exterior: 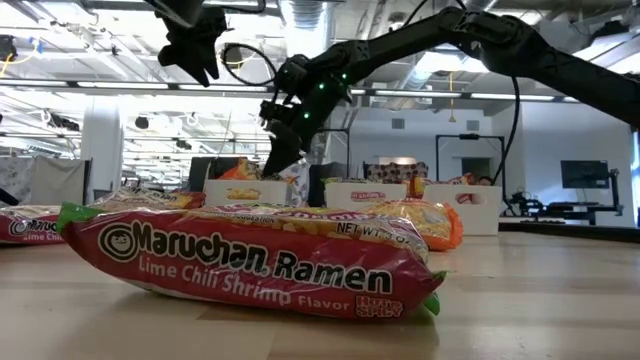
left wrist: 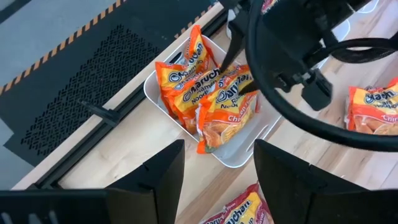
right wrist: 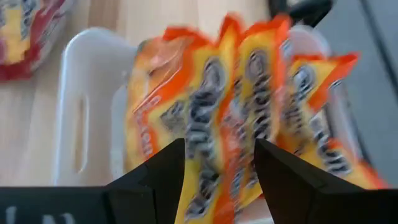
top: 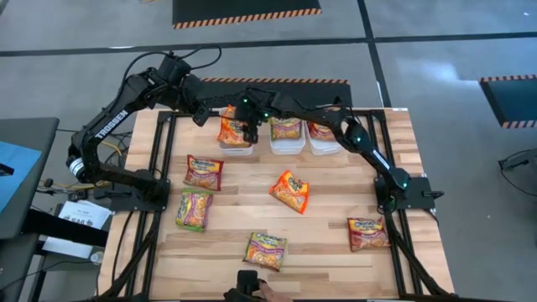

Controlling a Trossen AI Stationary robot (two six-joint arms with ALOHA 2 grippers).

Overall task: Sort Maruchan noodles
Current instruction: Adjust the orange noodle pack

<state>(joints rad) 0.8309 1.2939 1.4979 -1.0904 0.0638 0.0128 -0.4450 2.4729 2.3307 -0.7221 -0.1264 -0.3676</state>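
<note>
The right gripper [top: 250, 127] hangs over the leftmost of three white bins [top: 236, 148] lined up along the far edge of the wooden table [top: 327, 243]. Its jaws are spread, straddling the tops of the orange packets [right wrist: 249, 118] standing in that bin; I cannot tell whether the fingers touch them. The orange packets [left wrist: 214, 93] stand upright and crowded together, leaving part of the bin [left wrist: 239, 155] empty.

The left gripper [top: 201, 114] waits higher up, just left of the right one, jaws apart and holding nothing.

The middle bin [top: 287, 144] holds a green-trimmed packet [top: 286, 128], and the right-hand bin [top: 323, 146] holds a red one [top: 320, 130].

Loose on the table lie five more packets: a pink one [top: 204, 172] on the left, a green one [top: 194, 209] nearer than it, an orange one [top: 290, 191] near the middle, another green one [top: 266, 250] at the near edge, and a red one [top: 367, 232] to the right. From table level, a Lime Chili Shrimp packet [exterior: 250, 262] fills the foreground.
</note>
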